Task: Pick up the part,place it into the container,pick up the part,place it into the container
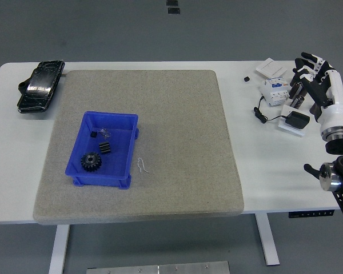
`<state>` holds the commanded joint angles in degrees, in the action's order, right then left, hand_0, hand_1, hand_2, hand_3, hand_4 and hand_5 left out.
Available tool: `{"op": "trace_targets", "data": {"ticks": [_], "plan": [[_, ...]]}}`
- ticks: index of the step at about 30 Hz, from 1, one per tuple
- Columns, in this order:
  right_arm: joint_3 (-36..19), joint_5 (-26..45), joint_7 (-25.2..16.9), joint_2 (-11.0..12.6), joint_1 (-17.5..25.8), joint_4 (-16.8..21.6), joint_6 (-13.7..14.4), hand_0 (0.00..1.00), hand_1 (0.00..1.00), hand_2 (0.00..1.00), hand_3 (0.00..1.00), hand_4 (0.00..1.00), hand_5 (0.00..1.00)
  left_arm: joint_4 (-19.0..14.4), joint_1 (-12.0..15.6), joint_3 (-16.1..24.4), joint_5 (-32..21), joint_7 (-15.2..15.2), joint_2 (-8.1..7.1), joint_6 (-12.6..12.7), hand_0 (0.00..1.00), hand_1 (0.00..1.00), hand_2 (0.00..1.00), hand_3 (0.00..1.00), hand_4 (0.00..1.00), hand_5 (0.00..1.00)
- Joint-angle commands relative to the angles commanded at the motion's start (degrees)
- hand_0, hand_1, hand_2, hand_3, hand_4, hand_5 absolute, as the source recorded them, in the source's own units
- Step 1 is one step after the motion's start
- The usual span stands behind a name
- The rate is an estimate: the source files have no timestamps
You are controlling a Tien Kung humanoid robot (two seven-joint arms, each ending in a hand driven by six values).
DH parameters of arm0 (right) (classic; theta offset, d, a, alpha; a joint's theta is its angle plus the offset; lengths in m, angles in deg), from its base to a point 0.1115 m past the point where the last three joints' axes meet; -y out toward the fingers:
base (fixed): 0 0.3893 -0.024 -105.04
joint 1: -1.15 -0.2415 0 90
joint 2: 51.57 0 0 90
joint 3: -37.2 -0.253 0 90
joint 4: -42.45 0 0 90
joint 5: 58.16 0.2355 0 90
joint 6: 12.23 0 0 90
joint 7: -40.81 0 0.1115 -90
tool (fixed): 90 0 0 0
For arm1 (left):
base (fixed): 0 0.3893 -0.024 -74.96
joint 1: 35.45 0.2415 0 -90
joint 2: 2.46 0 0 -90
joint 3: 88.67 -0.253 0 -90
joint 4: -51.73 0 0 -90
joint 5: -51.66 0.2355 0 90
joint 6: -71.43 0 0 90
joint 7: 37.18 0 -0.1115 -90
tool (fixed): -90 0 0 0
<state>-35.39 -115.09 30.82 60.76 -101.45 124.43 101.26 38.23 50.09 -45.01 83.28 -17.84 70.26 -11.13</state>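
A blue container [124,123] sits on the grey mat [177,142] at the left. In it lie a large black gear [91,162], a small black gear [104,148], a tiny black part [94,135] and a small clear piece [106,133]. A thin white wire clip [142,165] lies on the mat just right of the container. My right hand [314,77] is at the far right edge of the table, fingers spread and empty, far from the container. My left arm is out of view.
A black pouch [40,85] lies at the table's far left. At the far right, under my hand, are a white electrical module [274,90], a white box [270,68], a black adapter with cable [297,120] and a tiny black piece [247,79].
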Motion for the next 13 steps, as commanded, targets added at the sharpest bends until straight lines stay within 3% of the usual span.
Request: {"op": "trace_targets", "data": {"ticks": [13], "plan": [[-1.0, -1.1, -0.4, 0.1, 0.3, 0.9, 1.1, 0.642, 0.66, 0.746, 0.731, 0.829, 0.536, 0.1, -0.8, 0.1, 0.5, 0.1, -0.52, -0.3, 0.681, 0.635, 0.601, 0.582, 0.642, 0.263]]}}
